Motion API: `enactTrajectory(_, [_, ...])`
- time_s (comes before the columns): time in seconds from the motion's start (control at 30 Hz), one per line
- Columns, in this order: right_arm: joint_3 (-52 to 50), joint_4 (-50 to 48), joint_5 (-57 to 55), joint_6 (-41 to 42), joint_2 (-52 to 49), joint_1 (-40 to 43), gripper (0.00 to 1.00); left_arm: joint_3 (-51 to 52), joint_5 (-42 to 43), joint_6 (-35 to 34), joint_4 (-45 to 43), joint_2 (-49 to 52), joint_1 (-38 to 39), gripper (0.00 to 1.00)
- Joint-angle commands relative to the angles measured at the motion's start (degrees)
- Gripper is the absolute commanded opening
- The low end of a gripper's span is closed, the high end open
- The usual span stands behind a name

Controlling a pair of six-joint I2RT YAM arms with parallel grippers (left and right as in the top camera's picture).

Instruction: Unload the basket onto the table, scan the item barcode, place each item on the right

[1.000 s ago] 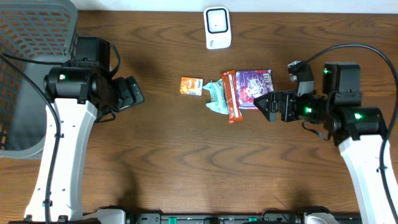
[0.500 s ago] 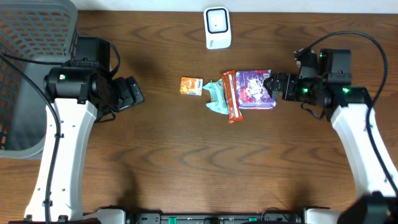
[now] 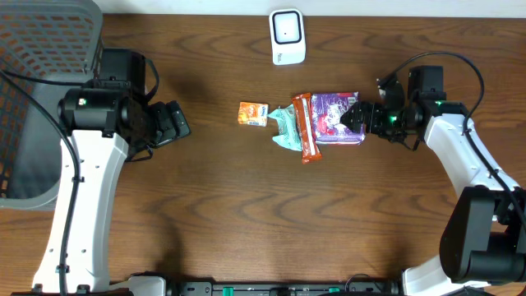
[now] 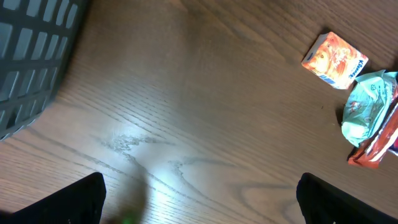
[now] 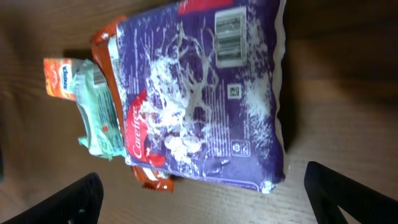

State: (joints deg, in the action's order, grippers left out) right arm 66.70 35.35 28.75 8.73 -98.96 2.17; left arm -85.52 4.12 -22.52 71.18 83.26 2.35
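Purple Carefree pantyliner packet (image 5: pixel 205 93), barcode (image 5: pixel 229 31) up on the wooden table (image 3: pixel 205 205), is being framed by the spread right claw (image 3: pixel 352 118), seemingly for lifting to the white scanner (image 3: pixel 288 37); left claw (image 3: pixel 181 123) is being held open.

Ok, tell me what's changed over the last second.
The right gripper swung up and left to the right edge of the purple packet, jaws open, nothing grasped. The left gripper, the packet, the orange carton, the scanner and the basket stayed put.
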Motion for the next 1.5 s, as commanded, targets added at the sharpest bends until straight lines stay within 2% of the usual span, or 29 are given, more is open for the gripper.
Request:
enactTrajectory(0.0, [0.9,-0.5,1.1,0.4,0.5,0.5,0.99,0.2,-0.5,-0.5,0.2,0.4,-0.1,0.98])
enactTrajectory(0.17, [0.9,0.3,0.5,0.4,0.5,0.5,0.99,0.2,-0.5,-0.5,0.2,0.4,-0.1,0.98])
enactTrajectory(0.33, [0.9,0.0,-7.9,0.7,0.4,0.5,0.99,0.2,-0.5,-0.5,0.2,0.4,-0.1,0.98])
enactTrajectory(0.43, [0.9,-0.6,-8.8,0.6,0.4,0.5,0.99,0.2,-0.5,-0.5,0.2,0.4,-0.1,0.98])
enactTrajectory(0.63, [0.7,-2.1,-8.7,-0.7,0.1,0.5,0.98,0.2,-0.5,-0.5,0.2,0.4,-0.1,0.98])
enactTrajectory(0.8, [0.7,-3.6,-7.0,-0.7,-3.0,0.5,0.89,0.2,-0.5,-0.5,0.2,0.4,-0.1,0.98])
enactTrajectory(0.97, [0.7,-5.6,0.1,-0.7,-8.8,0.5,0.87,0.2,-0.5,-0.5,0.2,0.4,-0.1,0.98])
enactTrajectory(1.03, [0.7,-6.4,3.0,-1.5,-10.8,0.5,0.81,0.2,-0.5,-0.5,0.2,0.4,-0.1,0.98])
enactTrajectory(1.1, [0.7,-7.5,5.3,-2.7,-13.2,0.5,0.68,0.2,-0.5,-0.5,0.2,0.4,-0.1,0.98])
enactTrajectory(1.17, [0.7,-8.0,6.7,-3.8,-14.4,0.5,0.61,0.2,-0.5,-0.5,0.2,0.4,-0.1,0.98])
enactTrajectory(1.2, [0.7,-7.9,6.8,-4.2,-14.7,0.5,0.54,0.2,-0.5,-0.5,0.2,0.4,-0.2,0.98])
enactTrajectory(1.3, [0.7,-7.3,6.8,-4.7,-14.3,0.5,0.23,0.2,-0.5,-0.5,0.2,0.4,-0.1,0.98])
enactTrajectory(1.4, [0.8,-5.9,6.3,-4.7,-12.9,0.7,0.03,0.2,-0.5,-0.5,0.2,0.4,-0.1,0.98])
enactTrajectory(1.47, [1.0,-4.1,3.3,-4.5,-10.3,0.9,0.01,0.2,-0.5,-0.5,0.2,0.4,-0.1,0.98])
